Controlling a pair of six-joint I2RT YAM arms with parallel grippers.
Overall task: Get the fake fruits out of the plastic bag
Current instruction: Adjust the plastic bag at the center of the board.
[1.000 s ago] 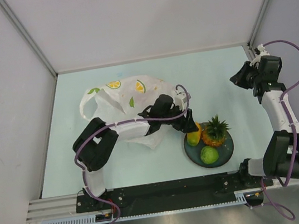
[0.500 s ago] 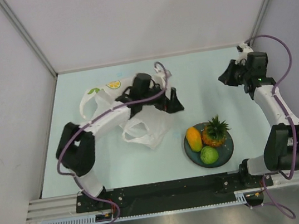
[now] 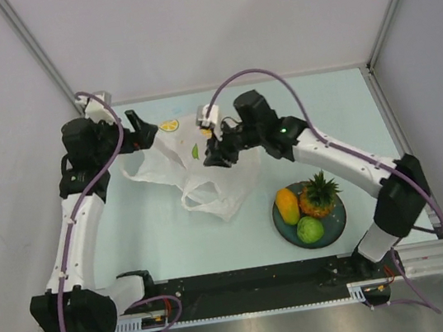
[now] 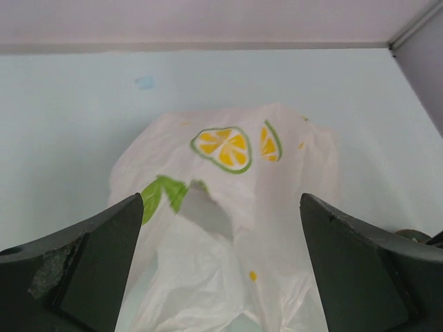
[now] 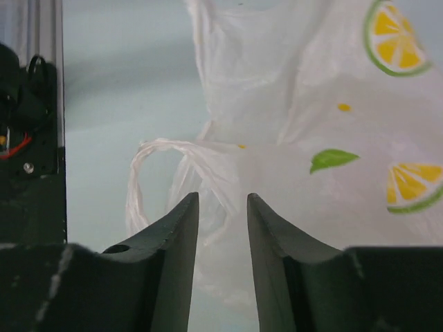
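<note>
Overhead view: plastic bag (image 3: 197, 170) lay crumpled toward the table's far edge, left of centre. Three fake fruits (image 3: 309, 229) sat on a plate (image 3: 339, 213) near the front edge. Left wrist view: left gripper (image 4: 220, 204) gaped wide above limp film. Right wrist view: right gripper (image 5: 221, 199) stood narrowly parted, gripping nothing, over a handle loop (image 5: 166, 144), likely the best hold on light, slippery film.

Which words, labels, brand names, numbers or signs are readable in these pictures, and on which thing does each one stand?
No text can be read in any view.
The bag bears only pictures, citrus slices and green leaves, and no letters.
The plate and the fruits on it show no marking.
Any marking on the arms is too small to read.
</note>
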